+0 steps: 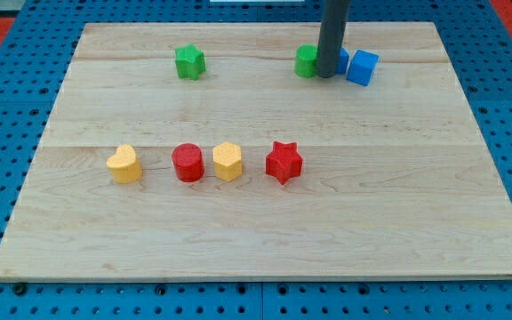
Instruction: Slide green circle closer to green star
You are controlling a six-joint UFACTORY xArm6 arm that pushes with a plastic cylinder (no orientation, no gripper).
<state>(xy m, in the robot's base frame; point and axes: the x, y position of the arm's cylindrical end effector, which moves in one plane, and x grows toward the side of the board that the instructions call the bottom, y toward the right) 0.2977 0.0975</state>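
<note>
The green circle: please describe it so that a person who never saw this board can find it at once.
Look along the wooden board's top edge, right of the middle, where the dark rod comes down. My tip sits against the green circle's right side. Blue blocks lie right of the rod; the green star stands alone, far left.

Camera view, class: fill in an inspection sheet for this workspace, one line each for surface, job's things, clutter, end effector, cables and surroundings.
Surface: wooden board, flat, light grain.
Job's things: green circle near the view's top, partly hidden behind the rod; green star to its left in the view, apart from it.
Clutter: blue cube and another blue block right of the rod; a row lower down of yellow heart, red cylinder, yellow hexagon, red star.
End effector: my tip sits at the green circle's right side, between it and the blue blocks.
Cables: nothing seen.
Surroundings: blue perforated base around the board.
</note>
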